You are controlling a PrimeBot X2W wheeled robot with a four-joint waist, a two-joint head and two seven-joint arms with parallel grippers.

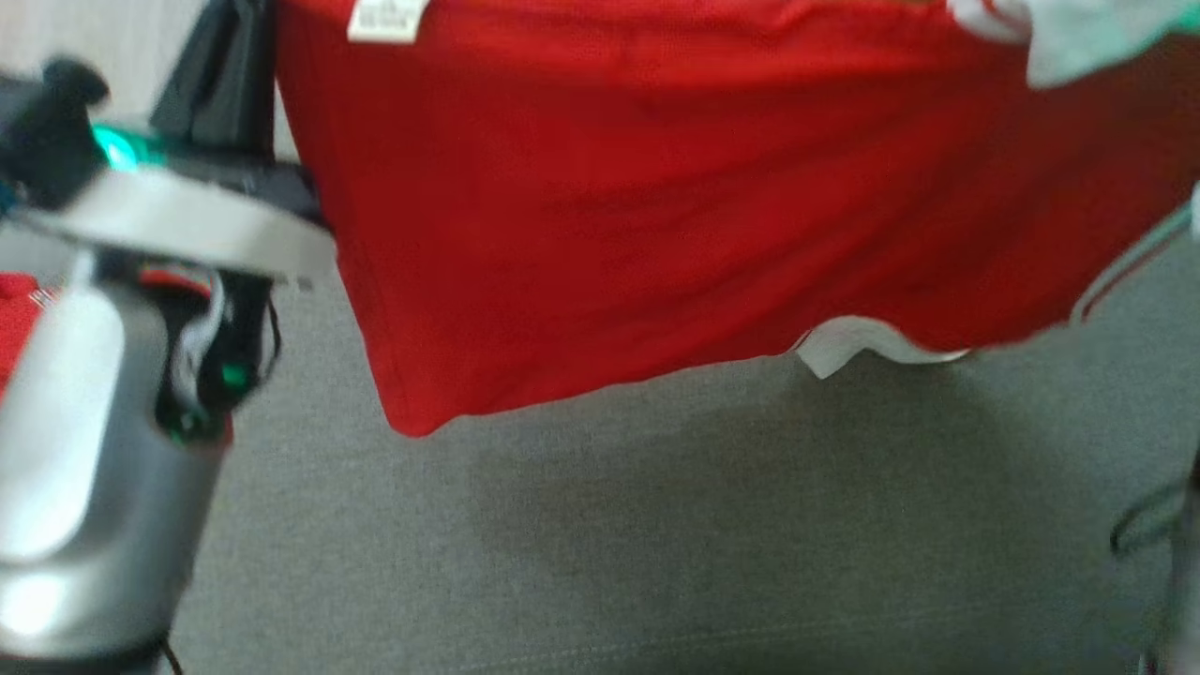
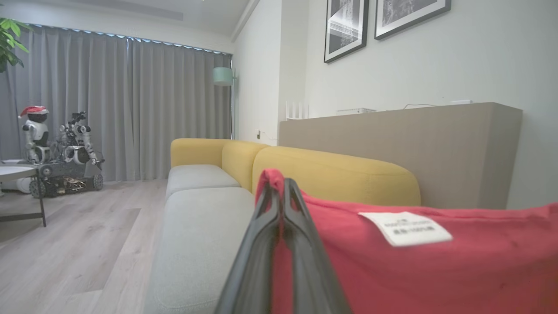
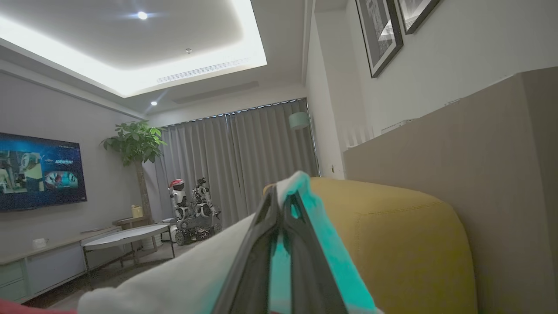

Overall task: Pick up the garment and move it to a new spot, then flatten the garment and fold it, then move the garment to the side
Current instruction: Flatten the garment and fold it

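Red garment (image 1: 656, 206) held aloft, spread sideways over the sofa seat (image 1: 656, 544).
Its long axis runs left to right, with a white label (image 1: 387, 19) near the top edge and the lower edge hanging free. The left gripper (image 2: 281, 185) is pressed together on a red corner, and the right gripper (image 3: 282, 196) pinches the white-and-teal end.

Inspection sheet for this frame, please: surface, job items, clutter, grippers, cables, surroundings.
Surface: grey fabric sofa seat, bare below the garment.
Job's things: red jersey-like garment with white trim, hung spread above the seat, white label showing.
Clutter: red cloth patch at the head view's left edge, unclear.
Grippers: left gripper shut on the red edge; right gripper shut on a white-and-teal part.
Cables: dark cable loop, lower right.
Surroundings: yellow sofa back, grey curtains, framed pictures.
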